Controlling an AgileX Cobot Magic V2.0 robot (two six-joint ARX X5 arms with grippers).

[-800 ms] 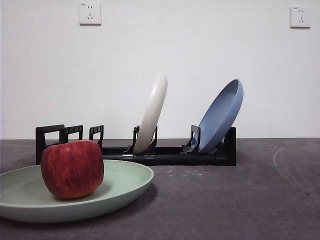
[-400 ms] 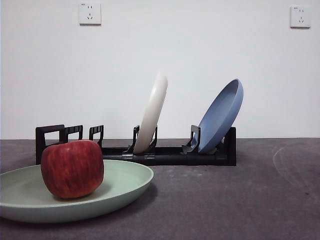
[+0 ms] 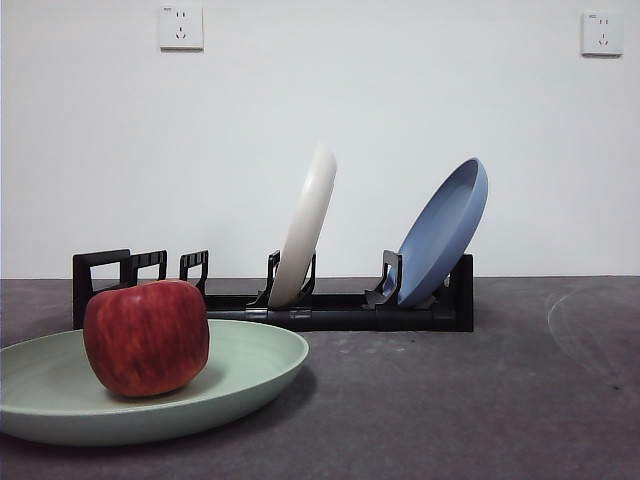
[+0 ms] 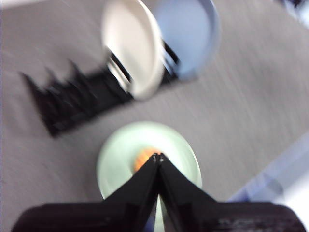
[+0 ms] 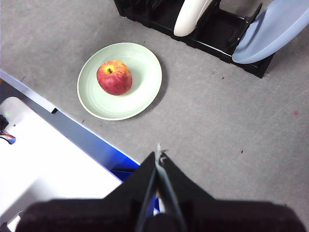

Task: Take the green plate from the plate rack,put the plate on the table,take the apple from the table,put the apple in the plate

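Apple (image 3: 146, 337) sits in the green plate (image 3: 250, 365), roughly centred, touching only the plate. Plate lies flat on the worktop (image 3: 480, 400), just in front of the rack's (image 3: 330, 312) open end, not touching it. In the right wrist view the plate also lies near the worktop edge beside the blue-and-white base.

Rack holds two plates, both leaning the same way: cream plate (image 3: 306, 230) in a middle slot, blue plate (image 3: 445, 232) at the closed end. Slots at the open end nearest the green plate hold nothing.

Left pincer (image 4: 157, 156): clenched, tips together, holding nothing. It hangs high over the plate; its tips cover part of the apple (image 4: 141, 157) in that view. Left wrist picture is motion-blurred, but green plate (image 4: 120, 150), rack (image 4: 72, 99), cream plate (image 4: 133, 43) and blue plate (image 4: 186, 34) are recognisable.

Right pincer (image 5: 158, 153): clenched, empty, high above bare worktop (image 5: 217, 121), well apart from the plate (image 5: 140, 92) and apple (image 5: 114, 77). Rack (image 5: 212, 34) with cream plate (image 5: 188, 17) and blue plate (image 5: 270, 31) lies at the far side.

Neither arm shows in the front view. Two wall sockets behind, one (image 3: 181, 27) above the rack's open end, the other (image 3: 602, 33) out past its closed end.
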